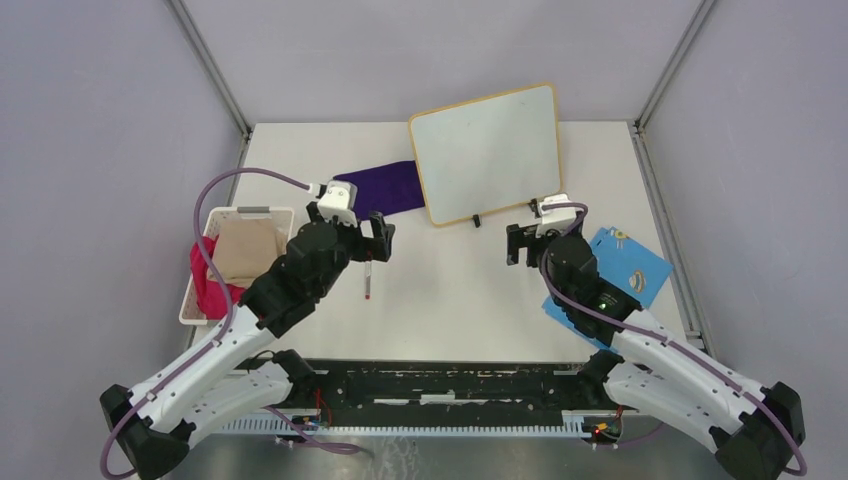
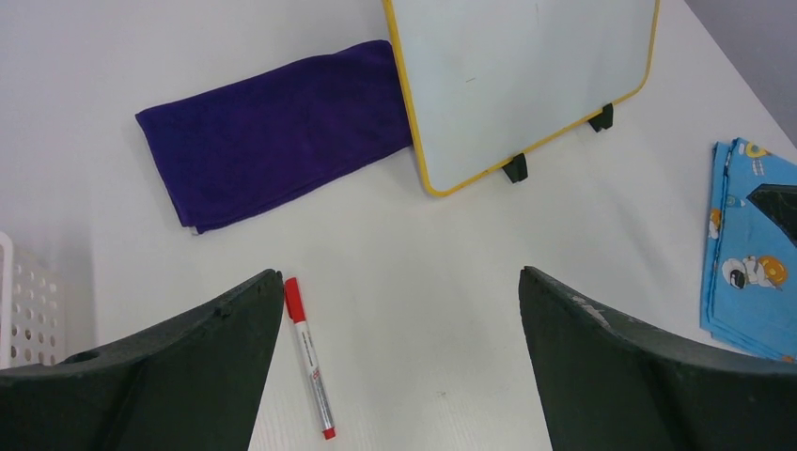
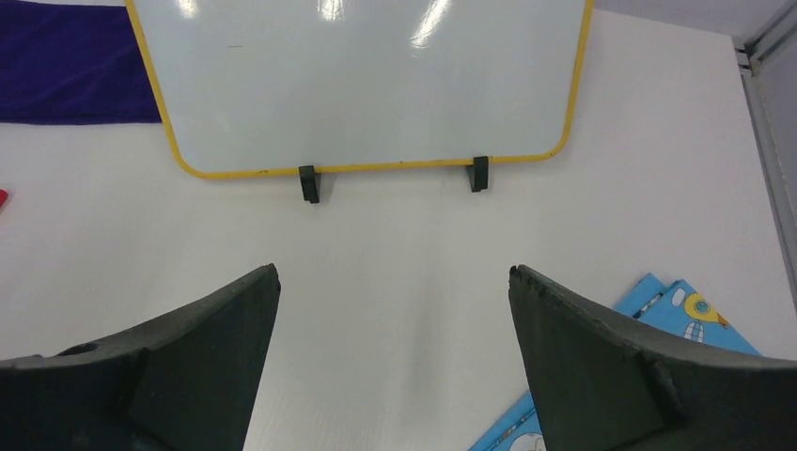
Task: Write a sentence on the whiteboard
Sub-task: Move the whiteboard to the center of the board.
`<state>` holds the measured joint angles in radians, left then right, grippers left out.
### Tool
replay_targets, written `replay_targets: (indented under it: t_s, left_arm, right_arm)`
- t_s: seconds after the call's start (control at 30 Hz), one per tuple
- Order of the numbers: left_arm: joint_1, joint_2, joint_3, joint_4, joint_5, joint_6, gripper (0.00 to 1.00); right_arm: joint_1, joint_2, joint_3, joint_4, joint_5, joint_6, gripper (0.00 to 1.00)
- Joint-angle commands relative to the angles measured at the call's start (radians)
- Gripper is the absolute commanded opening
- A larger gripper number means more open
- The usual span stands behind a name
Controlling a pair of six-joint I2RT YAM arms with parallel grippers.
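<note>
Released and empty: left end effector [image 2: 399, 274] and right end effector [image 3: 395, 270], facing the glossy yellow-framed whiteboard [image 3: 376, 75].
The left wrist view shows the whole red marker pen [image 2: 309, 357], the right wrist view barely its tip; open white desk [image 3: 395, 225] fronts the whiteboard's footed edge.

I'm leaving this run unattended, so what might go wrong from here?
1. The marker lies flat beside one finger of the open left tool, not between its fingers; closing may miss it or roll it.
2. The whiteboard is unheld, one edge against the purple cloth, and the right tool hovers open short of it; pen pressure may shift it.
</note>
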<state>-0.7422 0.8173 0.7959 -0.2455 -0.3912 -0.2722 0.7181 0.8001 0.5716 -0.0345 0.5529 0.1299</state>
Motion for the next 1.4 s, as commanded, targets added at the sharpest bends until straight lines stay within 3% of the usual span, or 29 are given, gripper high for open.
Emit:
replay_targets:
  t_s: [0.0, 0.13, 0.33, 0.77, 1.37]
  left_arm:
    - [-0.005, -0.038, -0.014, 0.048, 0.004, 0.012, 1.0]
    - [-0.005, -0.059, -0.029, 0.064, 0.043, 0.032, 1.0]
    - [-0.008, -0.081, -0.046, 0.08, 0.074, 0.048, 1.0]
    - [-0.03, -0.079, -0.049, 0.081, 0.065, 0.063, 1.0]
    - [-0.05, -0.061, -0.05, 0.082, 0.056, 0.07, 1.0]
  right_arm:
    - [-0.004, 0.088, 0.022, 0.058, -0.058, -0.008, 0.98]
    - [-0.041, 0.181, -0.015, 0.178, -0.184, 0.03, 0.97]
    - [-0.073, 0.405, 0.024, 0.316, -0.255, 0.009, 0.91]
    - [-0.121, 0.817, 0.215, 0.415, -0.321, 0.021, 0.79]
    - [-0.157, 1.022, 0.361, 0.394, -0.311, 0.061, 0.58]
